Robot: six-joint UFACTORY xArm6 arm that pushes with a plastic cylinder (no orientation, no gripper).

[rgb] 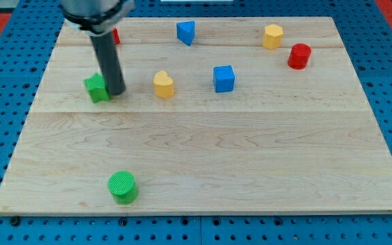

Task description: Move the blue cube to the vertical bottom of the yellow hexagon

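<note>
My tip (pixel 116 92) rests beside the green block (pixel 96 88), far from the blue cube (pixel 224 78) mid-desk; no claw shows. Next, probably: approach and shove it below the yellow hexagon (pixel 272 36).

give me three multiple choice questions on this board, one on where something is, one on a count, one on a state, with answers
1. Where is my tip?
A. beside the green star-shaped block
B. beside the green cylinder
C. beside the red cylinder

2. How many blue blocks lie on the board?
A. one
B. two
C. three

3. Is the blue cube below the yellow hexagon yet?
A. yes, straight below
B. no, it sits down and toward the view's left
C. it is touching it

Answers: 1 A, the rod ends right by the star's right side. 2 B, the cube and a blue wedge-like block. 3 B, the cube is offset left, apart from the hexagon.
</note>
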